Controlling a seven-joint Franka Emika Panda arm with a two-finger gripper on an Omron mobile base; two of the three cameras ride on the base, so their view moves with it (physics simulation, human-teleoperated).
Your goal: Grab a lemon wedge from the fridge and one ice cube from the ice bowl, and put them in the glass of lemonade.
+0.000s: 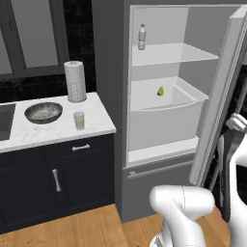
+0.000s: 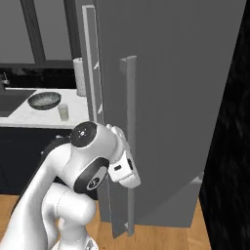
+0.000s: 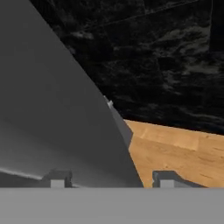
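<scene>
a: where was the lemon wedge (image 1: 160, 91)?

b: in the open fridge (image 1: 154, 132), lying in the white drawer (image 1: 166, 116) under the shelf with the bottle (image 1: 142, 37); in the left base view it sat at about two o'clock from the glass of lemonade (image 1: 79, 120).

a: and the counter (image 1: 53, 130)?

b: the glass stood just beside the ice bowl (image 1: 43, 112), at its four o'clock. the paper-towel roll (image 1: 75, 81) stood behind them, at twelve o'clock from the glass.

a: the gripper (image 3: 109, 180)?

b: close against the outside of the grey fridge door (image 2: 161, 97), by the long bar handle (image 2: 128, 141). its two tips stood apart with nothing between them: jaws open, wood floor (image 3: 175, 148) beyond.
</scene>
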